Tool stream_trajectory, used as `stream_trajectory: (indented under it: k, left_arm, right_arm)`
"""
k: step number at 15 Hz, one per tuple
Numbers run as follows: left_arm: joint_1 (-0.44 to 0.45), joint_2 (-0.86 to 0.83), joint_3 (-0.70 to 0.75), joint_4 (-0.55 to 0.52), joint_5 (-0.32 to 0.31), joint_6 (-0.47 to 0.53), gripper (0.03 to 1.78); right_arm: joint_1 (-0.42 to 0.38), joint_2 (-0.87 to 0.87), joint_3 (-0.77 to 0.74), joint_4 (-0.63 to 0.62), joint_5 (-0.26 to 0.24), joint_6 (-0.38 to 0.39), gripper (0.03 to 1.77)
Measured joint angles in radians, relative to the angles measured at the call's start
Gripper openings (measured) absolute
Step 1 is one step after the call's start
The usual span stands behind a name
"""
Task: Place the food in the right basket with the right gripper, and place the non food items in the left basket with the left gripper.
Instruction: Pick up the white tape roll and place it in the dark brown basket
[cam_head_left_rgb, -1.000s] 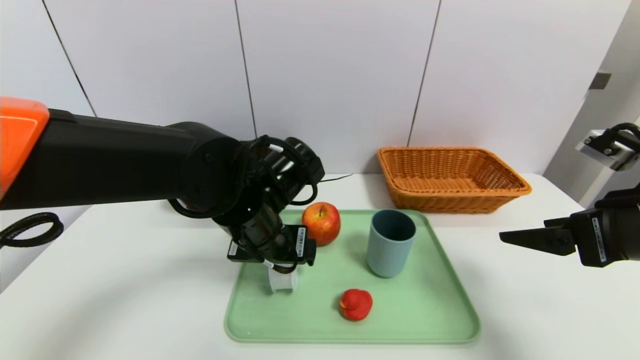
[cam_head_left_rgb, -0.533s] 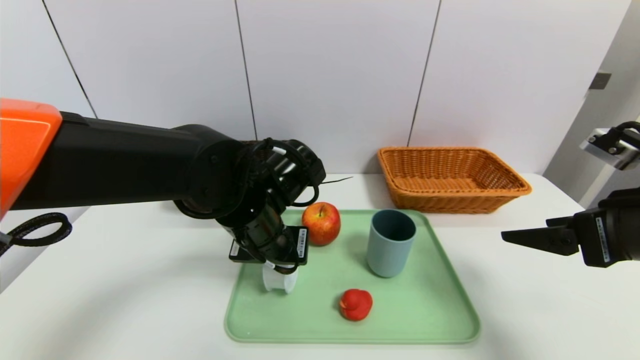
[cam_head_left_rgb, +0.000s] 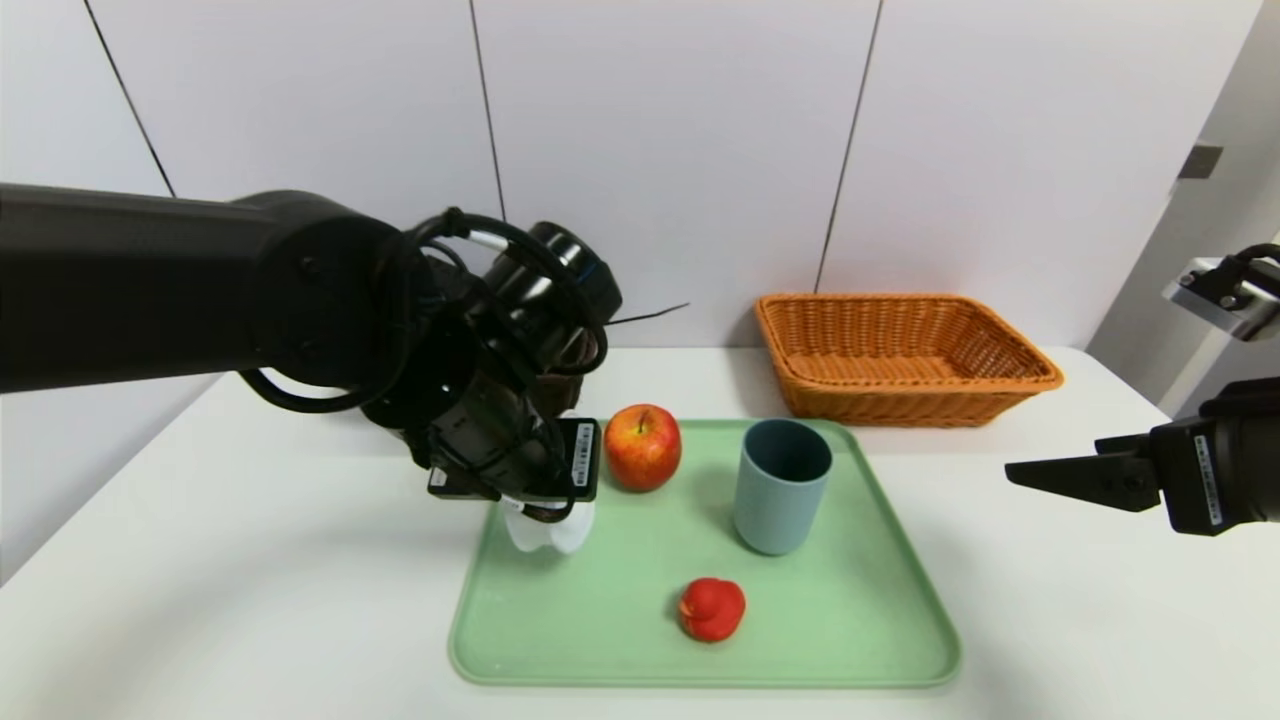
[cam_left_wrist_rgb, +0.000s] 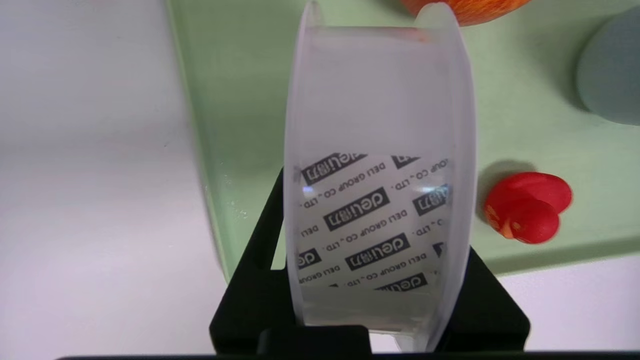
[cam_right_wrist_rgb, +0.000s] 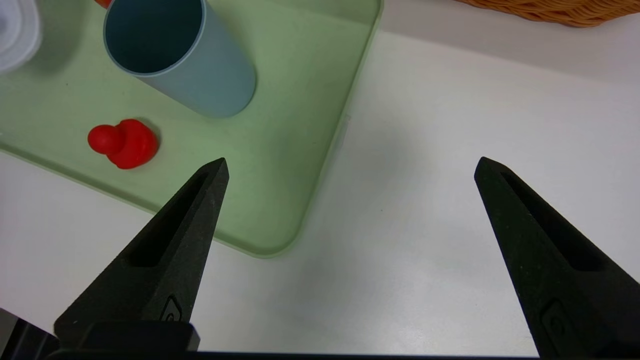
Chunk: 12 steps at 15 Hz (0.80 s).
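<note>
Just above the left edge of the green tray (cam_head_left_rgb: 900, 640), a clear roll of tape (cam_head_left_rgb: 548, 530) hangs in the left gripper (cam_head_left_rgb: 530, 510), whose black fingers (cam_left_wrist_rgb: 250, 300) are clamped on the roll's two flat sides. The roll stands on edge, its hole running across from finger to finger, its rim facing down toward the tray. In the left wrist view the inner core shows repeated print reading "deli" and "DELI GROUP CO., LTD". I cannot tell whether the roll's lowest edge touches the tray.

On the tray, a red apple (cam_head_left_rgb: 642, 447) sits stem up just beside the gripper, a blue-grey cup (cam_head_left_rgb: 781, 485) stands upright with nothing visible inside, and a small red duck toy (cam_head_left_rgb: 711, 608) lies nearer the front edge. Behind the tray's far right corner stands a wicker basket (cam_head_left_rgb: 905, 355), with nothing showing in it.

The right gripper (cam_right_wrist_rgb: 350, 170) hovers over the white table (cam_head_left_rgb: 250, 580) to the right of the tray, its fingers spread wide, holding nothing.
</note>
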Motion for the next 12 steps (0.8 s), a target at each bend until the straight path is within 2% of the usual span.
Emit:
stream_trajectory:
  k: [4,9,12]
  left_arm:
    - [0.047,-0.124,-0.016,-0.053,0.018,0.115,0.59]
    - [0.212,-0.140,-0.123,-0.108,0.021,0.306,0.59]
    - [0.334,-0.082,-0.212,-0.136,0.020,0.343,0.59]
  right_arm:
    - [-0.008,-0.004,0.005,-0.001,0.001,0.000,1.70]
    - [-0.007,-0.008,0.006,0.000,0.002,0.000,1.70]
    - [-0.003,-0.015,0.005,-0.001,0.004,-0.001,1.70]
